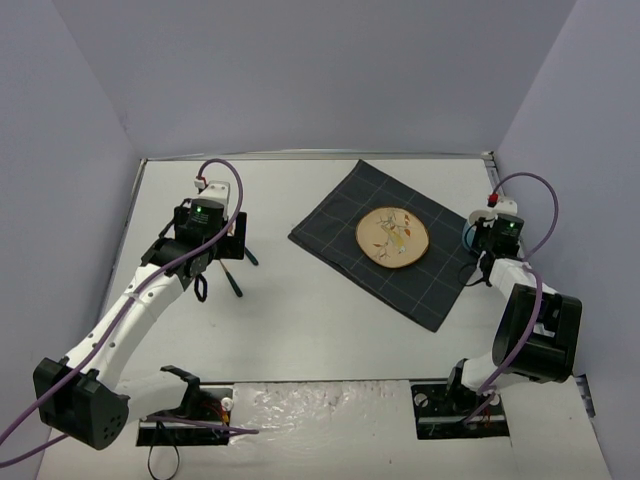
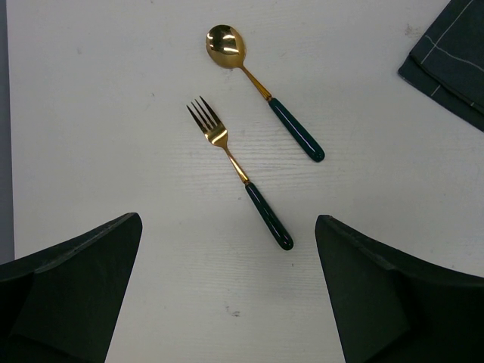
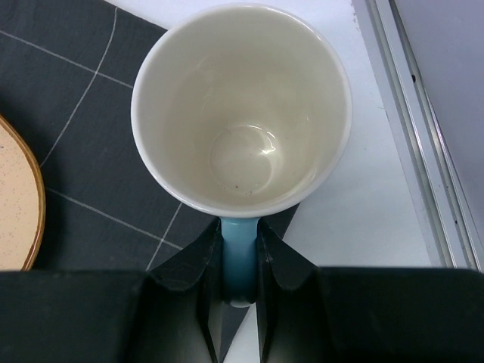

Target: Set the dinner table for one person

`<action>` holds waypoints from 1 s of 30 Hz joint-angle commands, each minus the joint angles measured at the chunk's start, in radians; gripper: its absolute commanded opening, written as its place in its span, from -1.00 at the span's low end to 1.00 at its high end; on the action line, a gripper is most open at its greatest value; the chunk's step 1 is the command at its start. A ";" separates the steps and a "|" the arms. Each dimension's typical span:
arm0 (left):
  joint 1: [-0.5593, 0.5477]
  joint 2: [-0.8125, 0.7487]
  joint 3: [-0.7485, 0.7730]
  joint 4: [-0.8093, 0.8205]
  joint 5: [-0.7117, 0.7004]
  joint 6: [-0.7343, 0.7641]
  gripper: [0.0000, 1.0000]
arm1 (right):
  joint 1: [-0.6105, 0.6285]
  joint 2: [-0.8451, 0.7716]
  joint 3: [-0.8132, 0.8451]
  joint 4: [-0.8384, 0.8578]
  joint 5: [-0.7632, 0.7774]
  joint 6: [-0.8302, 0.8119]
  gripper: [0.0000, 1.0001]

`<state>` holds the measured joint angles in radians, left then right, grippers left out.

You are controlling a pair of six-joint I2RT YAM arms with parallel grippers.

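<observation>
On the white dinner table (image 1: pixel 300 320) lies a dark grey checked cloth (image 1: pixel 385 240) with a round tan plate (image 1: pixel 392 238) on it. A gold fork (image 2: pixel 238 172) and a gold spoon (image 2: pixel 261 89), both with dark green handles, lie side by side on the bare table left of the cloth. My left gripper (image 2: pixel 228 227) hangs open and empty above them, its jaws wide apart near the fork's handle end. My right gripper (image 3: pixel 240 261) is shut on the blue handle of a white-lined mug (image 3: pixel 242 106), upright over the cloth's right corner. I cannot tell if the mug touches down.
The table's metal rim (image 3: pixel 423 151) runs close to the right of the mug. The plate's edge (image 3: pixel 15 197) lies to the mug's left. The cloth's corner (image 2: pixel 450 53) lies to the right of the spoon. Grey walls enclose the table on three sides.
</observation>
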<state>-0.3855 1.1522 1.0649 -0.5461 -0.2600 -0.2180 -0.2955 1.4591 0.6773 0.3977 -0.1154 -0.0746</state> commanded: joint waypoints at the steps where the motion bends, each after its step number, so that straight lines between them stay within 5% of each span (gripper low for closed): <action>1: -0.007 -0.015 0.015 0.058 -0.017 0.011 0.94 | -0.023 -0.012 0.051 0.158 -0.031 -0.003 -1.00; 6: -0.010 -0.020 0.015 0.058 -0.020 0.015 0.94 | -0.029 0.001 0.048 0.136 -0.011 0.019 -0.89; 8: -0.012 -0.022 0.014 0.058 -0.022 0.015 0.94 | -0.028 -0.011 0.048 0.121 0.006 0.030 -0.39; 13: -0.012 -0.021 0.015 0.057 -0.024 0.011 0.94 | -0.028 -0.068 0.065 0.072 0.036 0.052 0.44; 22: -0.011 0.025 0.020 0.039 -0.051 -0.058 0.94 | 0.052 -0.218 0.184 -0.065 0.077 0.163 0.98; 30: 0.001 0.124 0.027 0.020 -0.093 -0.228 0.94 | 0.268 -0.296 0.268 -0.143 0.063 0.255 1.00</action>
<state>-0.3919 1.2431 1.0649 -0.5420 -0.3109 -0.3147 -0.1210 1.2095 0.8933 0.2752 -0.0391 0.1078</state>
